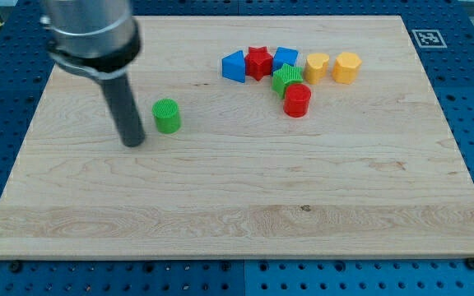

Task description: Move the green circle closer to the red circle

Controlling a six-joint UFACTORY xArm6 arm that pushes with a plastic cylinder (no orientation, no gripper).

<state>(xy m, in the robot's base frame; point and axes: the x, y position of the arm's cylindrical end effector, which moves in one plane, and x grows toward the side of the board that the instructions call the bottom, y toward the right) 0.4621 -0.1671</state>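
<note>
The green circle (167,116) stands on the wooden board at the view's centre left. The red circle (297,100) stands to its right, at the lower end of a cluster of blocks, touching a green star-like block (285,79). My tip (133,141) rests on the board just to the left of and slightly below the green circle, with a small gap between them. The dark rod rises from it to the arm's grey body at the view's top left.
The cluster near the view's top holds a blue triangle-like block (234,66), a red star (258,62), a blue block (285,57), a yellow heart (316,65) and a yellow hexagon (346,67). The wooden board (237,205) lies on a blue perforated table.
</note>
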